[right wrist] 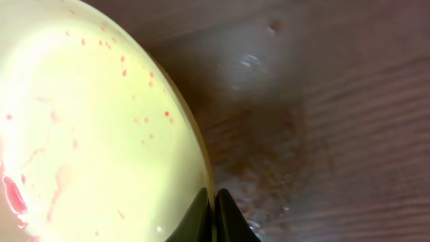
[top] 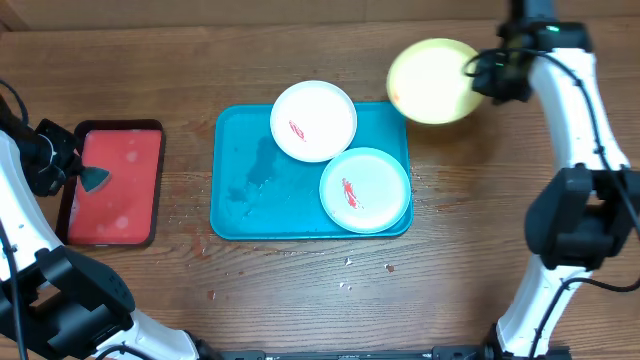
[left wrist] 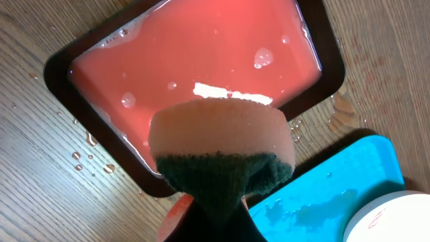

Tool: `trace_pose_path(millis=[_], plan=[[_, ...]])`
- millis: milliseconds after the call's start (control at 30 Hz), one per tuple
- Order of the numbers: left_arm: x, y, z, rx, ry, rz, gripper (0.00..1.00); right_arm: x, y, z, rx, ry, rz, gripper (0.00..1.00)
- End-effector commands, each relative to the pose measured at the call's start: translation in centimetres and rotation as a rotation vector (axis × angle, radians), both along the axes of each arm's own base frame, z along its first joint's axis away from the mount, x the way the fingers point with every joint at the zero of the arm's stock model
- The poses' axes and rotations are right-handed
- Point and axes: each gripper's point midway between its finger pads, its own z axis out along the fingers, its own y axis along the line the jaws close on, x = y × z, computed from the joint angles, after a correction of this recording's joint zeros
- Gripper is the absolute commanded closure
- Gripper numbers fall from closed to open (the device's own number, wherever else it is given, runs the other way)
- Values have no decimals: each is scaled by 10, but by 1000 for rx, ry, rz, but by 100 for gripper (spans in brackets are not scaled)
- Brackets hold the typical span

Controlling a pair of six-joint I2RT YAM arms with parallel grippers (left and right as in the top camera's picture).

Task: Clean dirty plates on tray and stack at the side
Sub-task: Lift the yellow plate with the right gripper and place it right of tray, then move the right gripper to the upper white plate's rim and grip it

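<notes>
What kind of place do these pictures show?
Likely a robotics test bench, not a kitchen: two robot arms at a wooden table, a teal tray holding smeared plates, a black tray of pinkish liquid.

Left wrist cam: the sponge [left wrist: 222, 154] hid nearly all of my left gripper [left wrist: 213, 225], so I couldn't make out the fingers. The tray [left wrist: 349, 181] and white plate [left wrist: 393, 215] were cropped at the bottom-right. Right wrist cam: the yellow-green plate [right wrist: 80, 121] was blurred and ran off the left and bottom edges. Only the tips of my right gripper [right wrist: 215, 212] showed.
</notes>
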Motion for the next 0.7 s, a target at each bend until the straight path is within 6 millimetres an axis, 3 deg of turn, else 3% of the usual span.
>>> trace_pose_path(millis=[0,200,367,433,533,667], plan=[[4,-1,7,6,-27,-5,96,-11,-9,-6,92,10,-45,96],[3,-1,7,5,-27,-5,96,-17,-38,-40,95,18,-111,96],[3,-1,7,5,-26,-5,96,-13,-47,-54,82,-7,-146,94],[3,-1,7,5,-26,-5,96,-14,-42,-52,104,-6,-137,78],[3,-1,7,5,-26,-5,96,-13,-34,-36,151,-13,-121,45],[3,-1,7,5,-26,-5,96,-7,-25,-5,171,-46,-93,39]])
